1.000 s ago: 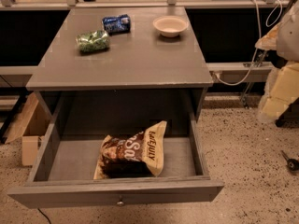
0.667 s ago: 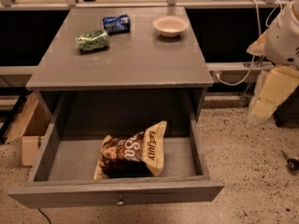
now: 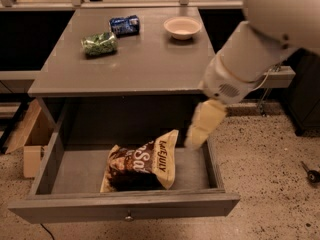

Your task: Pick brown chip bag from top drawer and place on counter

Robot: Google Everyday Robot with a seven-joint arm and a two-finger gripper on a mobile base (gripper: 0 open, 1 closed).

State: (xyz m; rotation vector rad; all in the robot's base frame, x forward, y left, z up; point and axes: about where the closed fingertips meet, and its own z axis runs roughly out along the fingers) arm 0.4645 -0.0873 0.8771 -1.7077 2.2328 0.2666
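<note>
The brown chip bag (image 3: 142,164) lies crinkled on the floor of the open top drawer (image 3: 125,206), near its middle, one cream-yellow corner pointing up. The drawer's round metal knob (image 3: 129,216) shows on the front panel. My gripper (image 3: 195,140) hangs from the white arm (image 3: 250,59) that reaches in from the upper right. It points down over the drawer's right side, just right of the bag and above it, not touching it. The grey counter (image 3: 150,64) is directly above the drawer.
On the counter stand a crushed green can (image 3: 100,43), a blue can (image 3: 124,25) and a white bowl (image 3: 182,27) toward the back. A cardboard box (image 3: 27,141) sits on the floor to the left. A small dark object (image 3: 310,174) lies on the speckled floor at right.
The arm has swung in from the right edge toward the drawer, bringing the gripper over the drawer's right side. The chip bag and counter items have not moved.
</note>
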